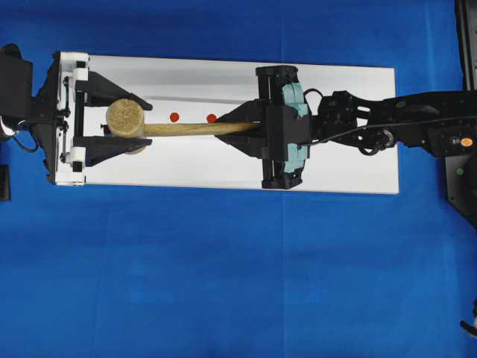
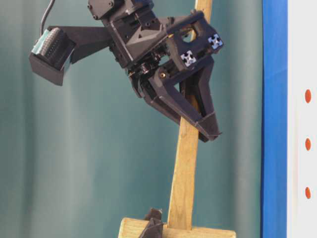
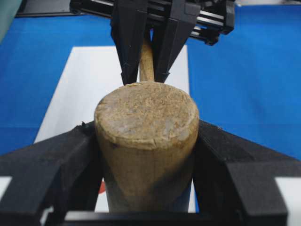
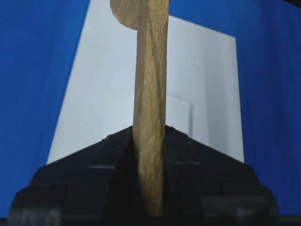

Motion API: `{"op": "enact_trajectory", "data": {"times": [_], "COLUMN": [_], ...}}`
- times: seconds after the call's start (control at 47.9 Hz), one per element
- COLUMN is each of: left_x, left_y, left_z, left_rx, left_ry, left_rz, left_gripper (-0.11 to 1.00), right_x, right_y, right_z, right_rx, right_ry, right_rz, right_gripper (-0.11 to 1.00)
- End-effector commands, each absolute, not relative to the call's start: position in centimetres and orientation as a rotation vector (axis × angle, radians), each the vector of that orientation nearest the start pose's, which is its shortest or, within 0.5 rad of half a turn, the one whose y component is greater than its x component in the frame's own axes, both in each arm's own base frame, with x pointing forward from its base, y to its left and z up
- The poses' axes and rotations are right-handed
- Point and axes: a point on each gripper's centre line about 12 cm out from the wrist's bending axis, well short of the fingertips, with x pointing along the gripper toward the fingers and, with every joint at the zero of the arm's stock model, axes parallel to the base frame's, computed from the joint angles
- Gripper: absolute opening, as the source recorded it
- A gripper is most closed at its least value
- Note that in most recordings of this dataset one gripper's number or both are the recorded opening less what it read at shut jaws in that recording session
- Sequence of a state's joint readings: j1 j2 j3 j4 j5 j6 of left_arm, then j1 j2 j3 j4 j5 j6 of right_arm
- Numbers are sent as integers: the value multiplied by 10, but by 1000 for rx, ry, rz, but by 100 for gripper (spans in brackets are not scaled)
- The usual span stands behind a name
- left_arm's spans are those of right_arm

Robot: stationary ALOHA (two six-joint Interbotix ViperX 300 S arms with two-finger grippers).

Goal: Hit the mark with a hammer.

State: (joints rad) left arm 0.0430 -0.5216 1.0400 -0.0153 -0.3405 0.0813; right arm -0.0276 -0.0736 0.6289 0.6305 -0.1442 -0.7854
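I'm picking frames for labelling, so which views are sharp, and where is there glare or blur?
Overhead: sharp, with a soft grey sheen along the white board top edge. Left wrist: mallet head crisp, background soft. Right wrist: handle slightly blurred close up. Table-level: right gripper sharp.

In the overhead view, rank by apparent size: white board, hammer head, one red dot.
1. white board
2. hammer head
3. red dot, smallest; the head is held above the board, nearer the camera, though the order seems safe.
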Motion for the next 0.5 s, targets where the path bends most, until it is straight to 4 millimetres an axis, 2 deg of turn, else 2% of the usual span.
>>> {"op": "enact_trajectory", "data": {"times": [0.0, 0.48], "left_x": [280, 280], "left_y": [11, 11], "left_z": [256, 256], "left_rx": [63, 70], "left_ry": [146, 147], "left_rz": [39, 38], "left_gripper": [45, 46], "right_x": [403, 403], "right_y": [-20, -22], "right_z": [237, 237], "right_rx": [-179, -181], "right_ry": [407, 400], "right_rz": [-75, -84], "right_gripper": [3, 3]}}
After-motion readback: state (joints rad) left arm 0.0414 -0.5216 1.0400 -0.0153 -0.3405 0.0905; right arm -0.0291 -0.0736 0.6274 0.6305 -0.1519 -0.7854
